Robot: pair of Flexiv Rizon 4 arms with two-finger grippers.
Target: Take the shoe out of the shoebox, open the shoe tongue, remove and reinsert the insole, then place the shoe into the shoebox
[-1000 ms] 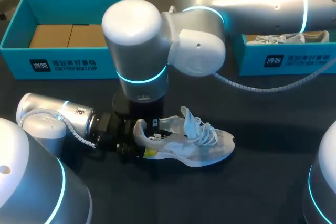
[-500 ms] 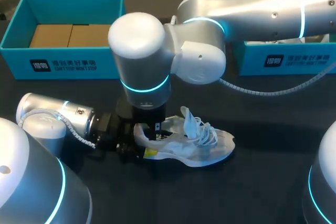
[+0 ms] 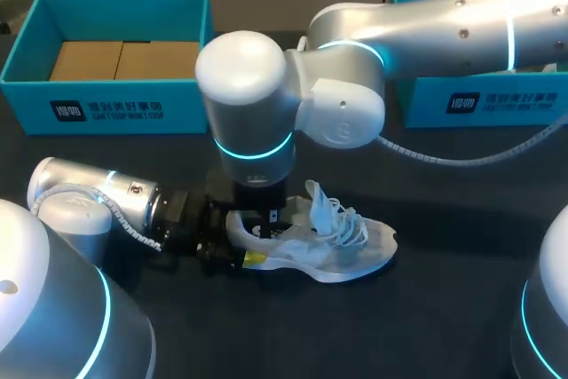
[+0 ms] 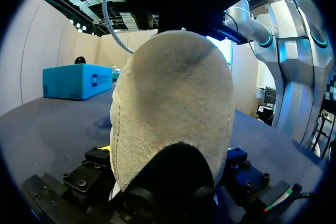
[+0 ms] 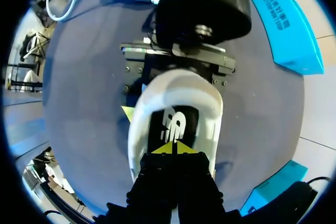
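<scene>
A white shoe (image 3: pixel 330 250) with loose laces lies on the dark table, toe to the right. My left gripper (image 3: pixel 232 250) comes in low from the left and clasps its heel from both sides. In the left wrist view the heel (image 4: pixel 173 108) fills the space between the fingers. My right gripper (image 3: pixel 266 219) points straight down into the shoe's opening. In the right wrist view its yellow tips (image 5: pixel 172 148) are pressed together just over the dark insole (image 5: pixel 173 121) inside the shoe (image 5: pixel 178 90). Nothing shows between them.
A teal shoebox (image 3: pixel 106 113) with brown cardboard inside stands at the back left. A second teal shoebox (image 3: pixel 484 99) stands at the back right, partly hidden by my right arm. Bare dark table lies in front of and to the right of the shoe.
My right arm's wrist has shifted a little to the right and nearer over the shoe. The shoe and my left gripper have stayed in place.
</scene>
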